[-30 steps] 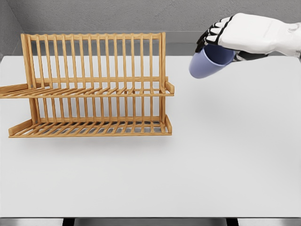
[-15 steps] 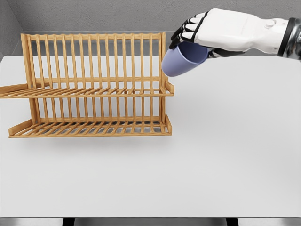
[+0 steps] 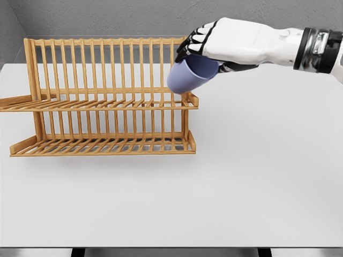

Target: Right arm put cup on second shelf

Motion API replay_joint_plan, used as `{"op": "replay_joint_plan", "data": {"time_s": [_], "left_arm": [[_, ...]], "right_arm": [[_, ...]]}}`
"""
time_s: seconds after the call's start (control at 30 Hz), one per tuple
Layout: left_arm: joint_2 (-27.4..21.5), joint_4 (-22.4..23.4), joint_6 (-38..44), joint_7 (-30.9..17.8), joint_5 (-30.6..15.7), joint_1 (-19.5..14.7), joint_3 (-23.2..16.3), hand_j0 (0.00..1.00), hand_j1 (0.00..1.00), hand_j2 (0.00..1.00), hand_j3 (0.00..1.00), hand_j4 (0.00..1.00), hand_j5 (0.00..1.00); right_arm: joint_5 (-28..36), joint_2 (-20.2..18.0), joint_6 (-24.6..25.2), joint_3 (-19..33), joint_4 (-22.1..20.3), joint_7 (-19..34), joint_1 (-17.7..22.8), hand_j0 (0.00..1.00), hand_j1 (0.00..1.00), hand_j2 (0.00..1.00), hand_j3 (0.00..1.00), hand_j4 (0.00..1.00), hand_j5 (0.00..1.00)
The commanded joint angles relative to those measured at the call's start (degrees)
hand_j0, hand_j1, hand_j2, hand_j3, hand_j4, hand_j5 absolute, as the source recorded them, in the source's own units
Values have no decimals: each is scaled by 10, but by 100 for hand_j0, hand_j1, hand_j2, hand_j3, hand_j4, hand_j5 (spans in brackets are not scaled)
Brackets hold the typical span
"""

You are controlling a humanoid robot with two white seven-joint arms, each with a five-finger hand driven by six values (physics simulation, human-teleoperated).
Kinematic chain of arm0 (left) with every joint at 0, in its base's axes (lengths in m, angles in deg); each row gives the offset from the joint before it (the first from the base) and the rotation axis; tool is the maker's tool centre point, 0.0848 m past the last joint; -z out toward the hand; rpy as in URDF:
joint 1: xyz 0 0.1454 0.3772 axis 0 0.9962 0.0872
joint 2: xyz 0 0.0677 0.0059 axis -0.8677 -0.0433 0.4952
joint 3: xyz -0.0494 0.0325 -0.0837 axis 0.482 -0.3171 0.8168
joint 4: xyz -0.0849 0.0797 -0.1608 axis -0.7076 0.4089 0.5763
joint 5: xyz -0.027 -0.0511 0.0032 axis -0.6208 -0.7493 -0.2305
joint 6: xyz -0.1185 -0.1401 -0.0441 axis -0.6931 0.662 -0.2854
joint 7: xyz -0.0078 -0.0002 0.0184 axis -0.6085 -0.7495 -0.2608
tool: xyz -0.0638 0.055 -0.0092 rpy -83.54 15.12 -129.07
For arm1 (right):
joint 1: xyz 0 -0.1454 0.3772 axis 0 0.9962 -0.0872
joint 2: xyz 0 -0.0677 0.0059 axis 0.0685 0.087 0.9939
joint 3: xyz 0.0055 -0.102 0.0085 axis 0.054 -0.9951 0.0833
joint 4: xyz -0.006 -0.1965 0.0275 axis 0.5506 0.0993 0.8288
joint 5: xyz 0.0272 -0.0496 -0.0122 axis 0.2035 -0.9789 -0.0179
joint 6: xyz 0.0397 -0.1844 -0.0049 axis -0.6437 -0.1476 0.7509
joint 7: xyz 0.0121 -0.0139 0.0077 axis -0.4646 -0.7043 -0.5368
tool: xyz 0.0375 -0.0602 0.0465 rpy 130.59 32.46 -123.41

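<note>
While the white worktop (image 3: 257,182) in front lies bare, giving free room on the right, the wooden rack (image 3: 107,101) stands further back at left. Right robot hand (image 3: 206,45) is wrapped around the blue cup (image 3: 190,75), carried tilted just above the upper shelf (image 3: 107,104) at its right end, near the end post; likely lowering comes next.

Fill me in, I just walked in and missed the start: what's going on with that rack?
The right robot hand grips a blue cup, tilted with its base pointing down and left. It hangs above the right end of the wooden dish rack's upper shelf, not yet set down. The rack stands on a white table. The left arm is out of view.
</note>
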Motion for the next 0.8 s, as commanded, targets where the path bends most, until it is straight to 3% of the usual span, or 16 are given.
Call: {"op": "replay_joint_plan", "data": {"time_s": [0.0, 0.7, 0.73, 0.77], "left_arm": [[0, 0, 0, 0, 1, 0, 0, 100, 100, 100, 100, 100, 100], [0, 0, 0, 0, 0, 0, 0, 100, 100, 100, 100, 100, 100], [0, 0, 1, 0, 0, 0, 0, 100, 100, 100, 100, 100, 100], [0, 0, 0, 0, 0, 0, 0, 100, 100, 100, 100, 100, 100]], "right_arm": [[2, 8, 10, -5, -1, 0, 1, 65, 65, 65, 65, 65, 65], [-10, 35, 13, -56, 8, 0, 11, 69, 69, 69, 69, 69, 69], [-10, 38, 13, -59, 9, 0, 11, 75, 75, 75, 75, 75, 75], [-10, 39, 14, -59, 11, 0, 11, 92, 92, 92, 92, 92, 92]]}}
